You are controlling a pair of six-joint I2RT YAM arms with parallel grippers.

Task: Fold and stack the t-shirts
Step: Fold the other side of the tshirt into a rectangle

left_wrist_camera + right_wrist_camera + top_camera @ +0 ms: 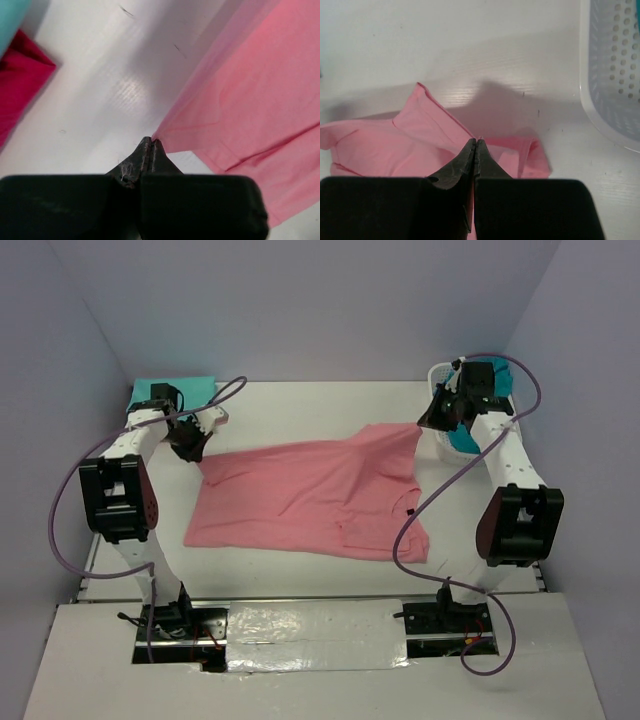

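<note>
My left tool (pixel 151 145) and right tool (pixel 476 145) each pinch shut on the salmon pink cloth t-shirt (pixel 310 495). I should bring them evenly toward the near side, folding the held far edge over the shirt.

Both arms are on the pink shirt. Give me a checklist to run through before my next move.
1. Grip of left gripper on pink shirt: ok, jaws shut on its edge.
2. Grip of right gripper on that shirt: ok, jaws shut on the cloth.
3. Shirt spread flat: not ok, lifted at its far right corner.
4. White basket apart from the shirt: ok.
5. Far-left teal shirt and red shirt clear of the pink one: ok.
</note>
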